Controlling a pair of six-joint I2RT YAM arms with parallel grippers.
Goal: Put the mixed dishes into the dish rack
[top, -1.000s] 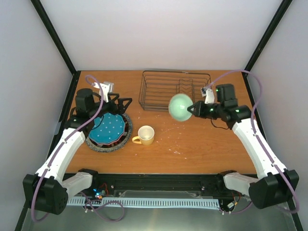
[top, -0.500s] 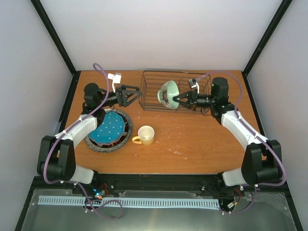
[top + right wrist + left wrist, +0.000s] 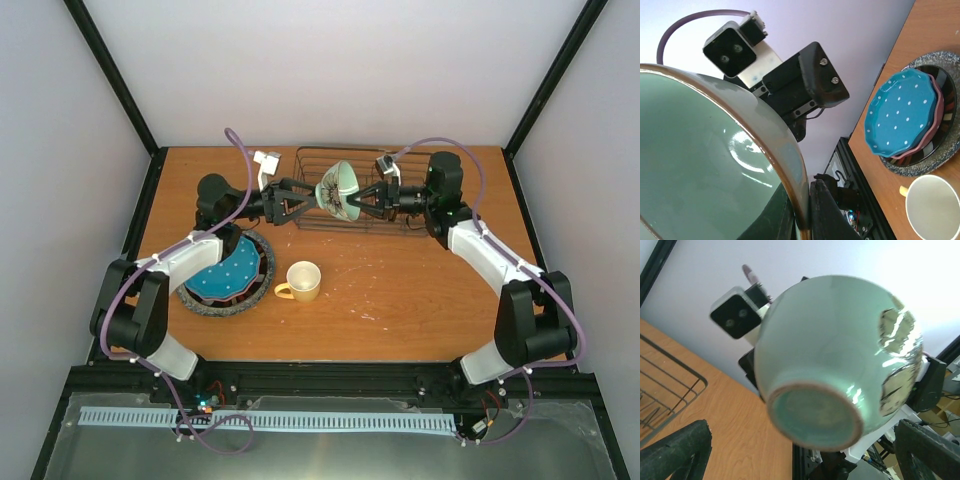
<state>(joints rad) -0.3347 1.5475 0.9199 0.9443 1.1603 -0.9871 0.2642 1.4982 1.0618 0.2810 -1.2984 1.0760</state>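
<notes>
From above the light is bright, soft and even, coming from overhead; the table [image 3: 420, 290] shows only a faint, short shadow beside the yellow mug [image 3: 302, 280]; this view is sharp. At my left wrist the pale wall [image 3: 700, 270] is washed out toward the upper right; the pale green bowl [image 3: 830, 355] carries hard white glare patches on its right side and looks slightly soft; my left fingers [image 3: 675, 450] are dark and blurred. At my right wrist the bowl's rim, very near the lens, is out of focus, with a bright reflection inside; the teal white-dotted plate [image 3: 902, 112] is sharp.
</notes>
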